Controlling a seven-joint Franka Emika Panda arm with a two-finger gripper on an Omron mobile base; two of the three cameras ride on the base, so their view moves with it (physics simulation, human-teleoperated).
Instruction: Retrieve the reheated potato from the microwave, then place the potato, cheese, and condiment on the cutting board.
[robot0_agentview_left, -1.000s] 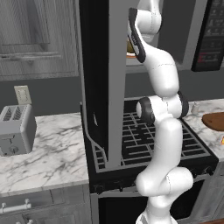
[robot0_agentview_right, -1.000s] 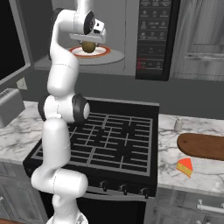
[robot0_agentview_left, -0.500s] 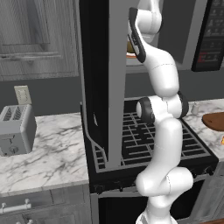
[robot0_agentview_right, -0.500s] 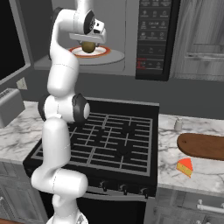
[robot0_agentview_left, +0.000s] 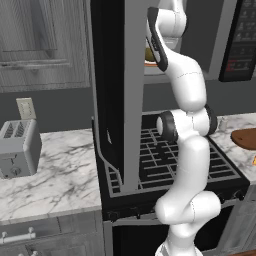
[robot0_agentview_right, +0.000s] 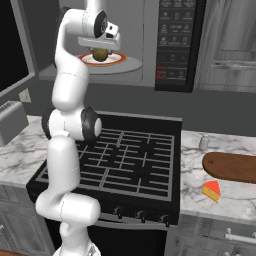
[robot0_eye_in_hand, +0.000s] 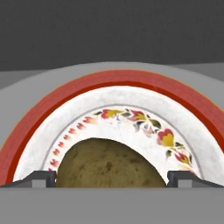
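Potato (robot0_eye_in_hand: 107, 165): mottled yellow-brown lump on red-rimmed plate (robot0_eye_in_hand: 183, 109) inside microwave (robot0_agentview_right: 175, 45). My tool (robot0_eye_in_hand: 112, 178) spread wide, fingertips flanking potato. I see my arm shifted slightly from earlier frame.

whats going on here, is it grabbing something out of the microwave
Yes. The white arm is reaching into the open microwave, its pincer open around the potato on the red-rimmed plate, not yet closed on it. On the counter to the right, the cheese and the condiment sit beside the cutting board, not on it.
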